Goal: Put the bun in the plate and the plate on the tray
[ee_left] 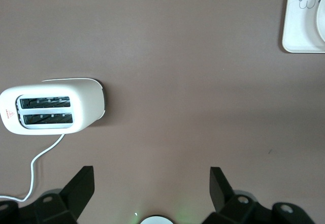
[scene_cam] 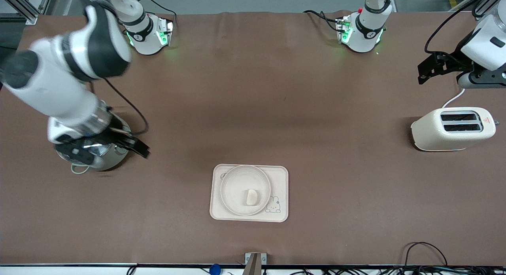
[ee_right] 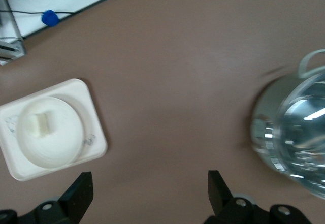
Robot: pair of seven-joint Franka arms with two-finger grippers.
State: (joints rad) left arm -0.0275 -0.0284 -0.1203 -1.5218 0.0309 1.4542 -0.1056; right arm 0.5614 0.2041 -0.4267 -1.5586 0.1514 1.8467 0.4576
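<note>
The cream rectangular tray (scene_cam: 280, 180) with its rabbit drawing lies near the front edge of the table. The round cream-white plate (scene_cam: 236, 183) rests on the tray, and the small bun (scene_cam: 251, 197) lies in the plate. The right wrist view shows the tray (ee_right: 95, 132), the plate (ee_right: 61, 148) and the bun (ee_right: 40, 123). A tray corner (ee_left: 302, 26) shows in the left wrist view. My right gripper (scene_cam: 104, 148) (ee_right: 150, 177) is open and empty, over a silver pot. My left gripper (scene_cam: 454, 71) (ee_left: 151, 176) is open and empty, up over the table by the toaster.
A silver pot (scene_cam: 97, 158) (ee_right: 294, 137) stands toward the right arm's end of the table. A cream two-slot toaster (scene_cam: 452, 128) (ee_left: 51, 107) with a white cord stands toward the left arm's end. Cables lie along the front edge.
</note>
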